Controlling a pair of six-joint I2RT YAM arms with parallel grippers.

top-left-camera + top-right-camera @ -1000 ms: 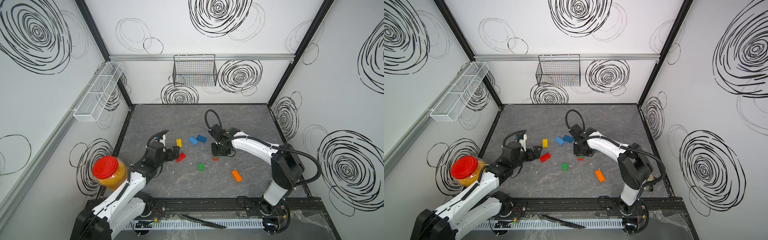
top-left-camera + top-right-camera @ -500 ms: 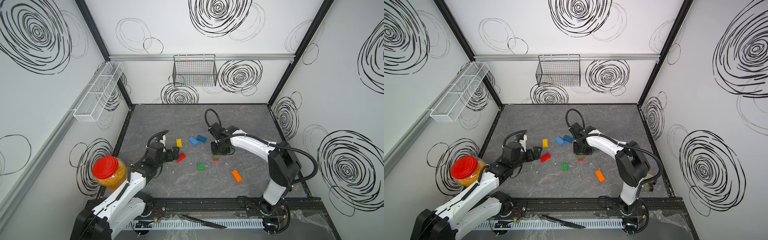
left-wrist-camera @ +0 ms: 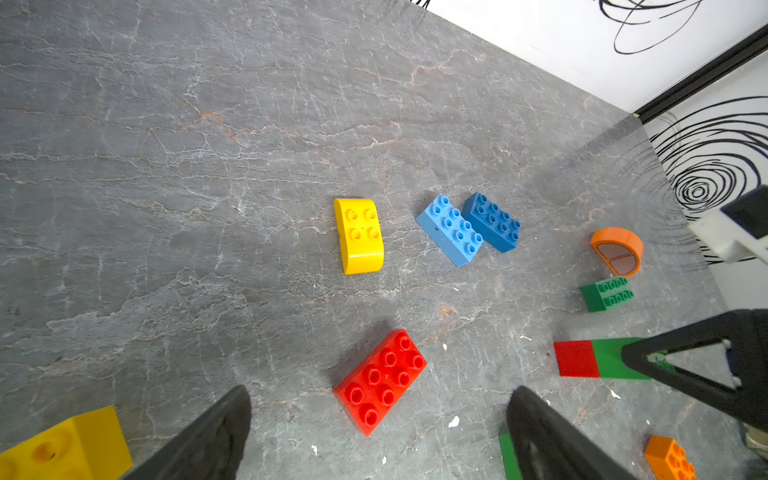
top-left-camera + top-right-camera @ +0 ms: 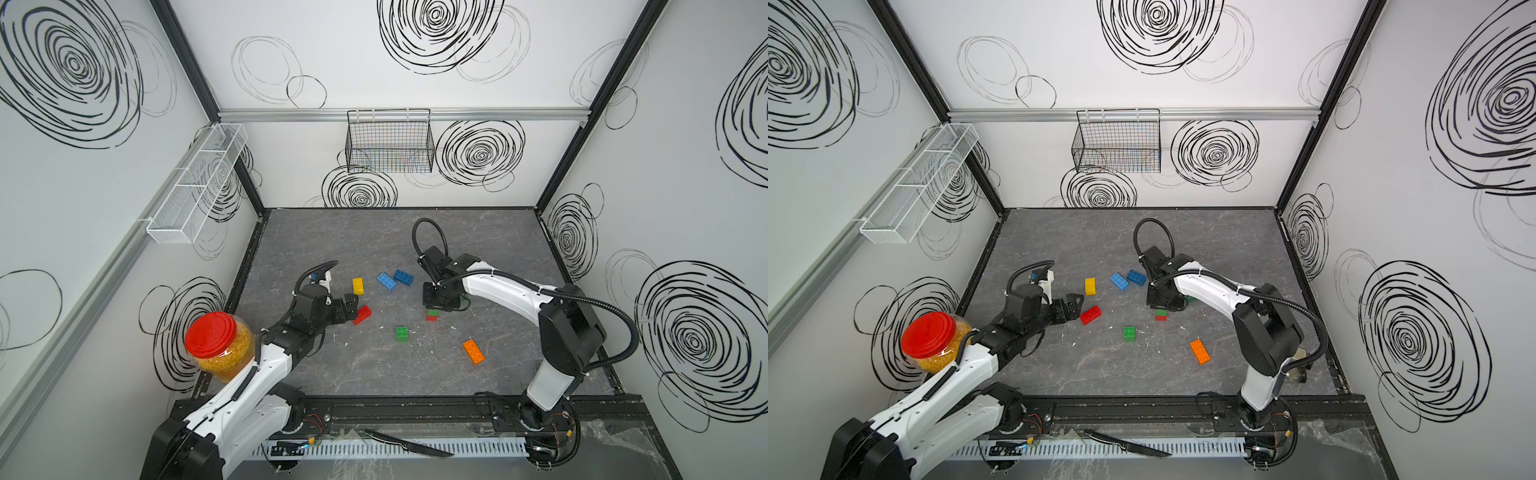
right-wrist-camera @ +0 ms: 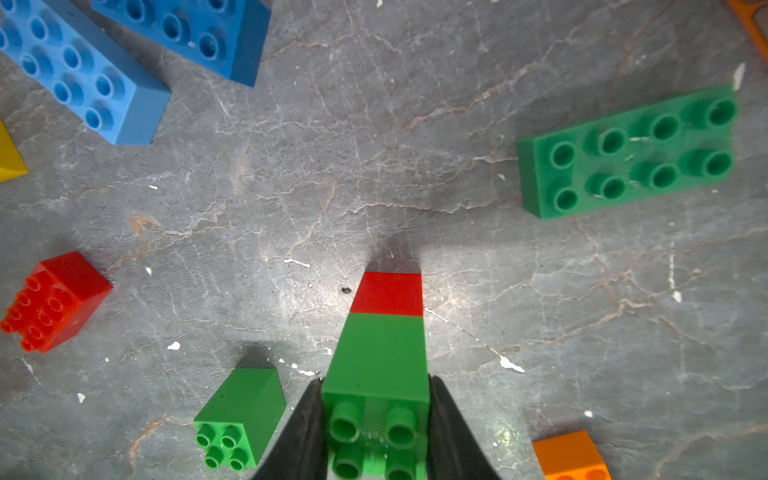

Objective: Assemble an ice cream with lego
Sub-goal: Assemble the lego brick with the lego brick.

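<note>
My right gripper [image 5: 375, 379] is shut on a small green brick [image 5: 376, 353] that sits on top of a red brick [image 5: 387, 293] on the grey floor; the stack [image 4: 432, 314] shows in both top views. My left gripper [image 3: 378, 395] hangs open just over an oblong red brick [image 3: 380, 380], touching nothing. Loose lego lies around: a rounded yellow piece [image 4: 358, 286], two blue bricks [image 4: 386, 281], a small green brick [image 4: 401, 333], an orange brick [image 4: 473, 351], a longer green brick [image 5: 627, 153] and an orange dome [image 3: 617, 249].
A red-lidded jar [image 4: 218, 345] of yellow bits stands at the left edge beside the left arm. A knife [image 4: 409, 442] lies on the front rail. A black wire basket [image 4: 390, 141] and a white rack [image 4: 197, 183] hang on the walls.
The right arm has shifted slightly over the green-on-red stack, still gripping it. The left arm has not moved.
</note>
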